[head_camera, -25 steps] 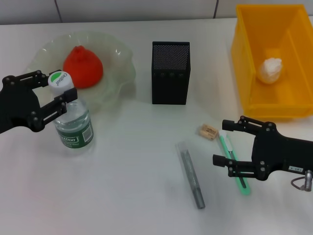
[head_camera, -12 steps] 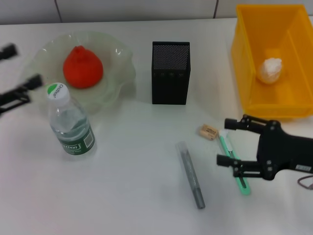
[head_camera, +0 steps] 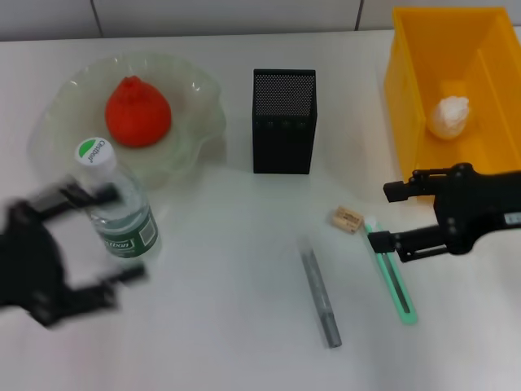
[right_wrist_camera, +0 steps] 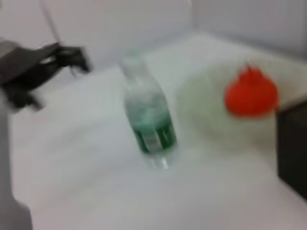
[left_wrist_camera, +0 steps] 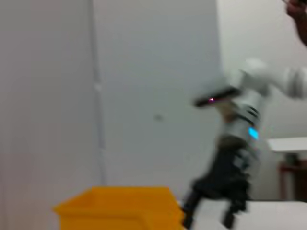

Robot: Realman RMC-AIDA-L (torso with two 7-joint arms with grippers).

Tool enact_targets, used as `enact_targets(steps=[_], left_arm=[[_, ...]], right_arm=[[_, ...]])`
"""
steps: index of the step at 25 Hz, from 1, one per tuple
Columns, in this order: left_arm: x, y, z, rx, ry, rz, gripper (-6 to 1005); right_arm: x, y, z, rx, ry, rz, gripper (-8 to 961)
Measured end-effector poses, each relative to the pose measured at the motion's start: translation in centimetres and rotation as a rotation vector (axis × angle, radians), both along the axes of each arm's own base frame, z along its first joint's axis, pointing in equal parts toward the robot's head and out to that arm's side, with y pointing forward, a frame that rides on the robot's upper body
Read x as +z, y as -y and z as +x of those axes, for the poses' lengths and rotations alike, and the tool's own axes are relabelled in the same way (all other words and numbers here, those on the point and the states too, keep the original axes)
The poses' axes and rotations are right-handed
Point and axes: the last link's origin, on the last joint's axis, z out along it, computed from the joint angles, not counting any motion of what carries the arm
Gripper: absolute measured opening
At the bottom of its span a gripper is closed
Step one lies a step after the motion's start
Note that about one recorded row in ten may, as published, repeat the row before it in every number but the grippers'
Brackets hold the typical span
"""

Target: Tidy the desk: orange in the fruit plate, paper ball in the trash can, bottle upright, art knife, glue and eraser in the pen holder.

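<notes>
White counter: right pincer (head_camera: 389, 218) open above art knife (head_camera: 393, 281) near the right edge, left pincer (head_camera: 91, 236) open beside upright bottle (head_camera: 118, 214); risk judged: a sideways sweep could topple the bottle.

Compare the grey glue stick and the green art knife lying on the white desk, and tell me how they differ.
The grey glue stick is a round tube with a clear end; the green art knife is a flat, thin strip. The glue stick lies free in open space, while the knife's far end sits beneath the right gripper, whose jaws are open. Both lie flat on the white desk, outside the black mesh pen holder.
</notes>
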Motion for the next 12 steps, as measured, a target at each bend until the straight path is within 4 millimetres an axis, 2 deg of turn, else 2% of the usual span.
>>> enact_targets(steps=[2,3,5,8,12], left_arm=[[-2.1,0.0,-0.3,-0.019,-0.016,-0.051,790],[-3.6,-0.1,-0.5,-0.028,-0.031,-0.085,790],[-4.2,-0.2,-0.7,-0.024,-0.034,-0.100,790],[-5.6,-0.7,-0.8,-0.008,-0.036,-0.134,789],[-6.5,-1.1,-0.9,-0.001,-0.065,-0.155,788]], right_arm=[[-0.2,-0.7,-1.8,-0.074,0.112,-0.029,845],[-0.8,-1.0,-3.2,-0.127,0.229,-0.041,845],[-1.1,-1.1,-3.7,-0.159,0.291,-0.037,845],[-3.3,-1.4,-4.9,-0.272,0.503,-0.032,845],[-4.4,-1.7,-4.8,-0.341,0.596,0.011,822]])
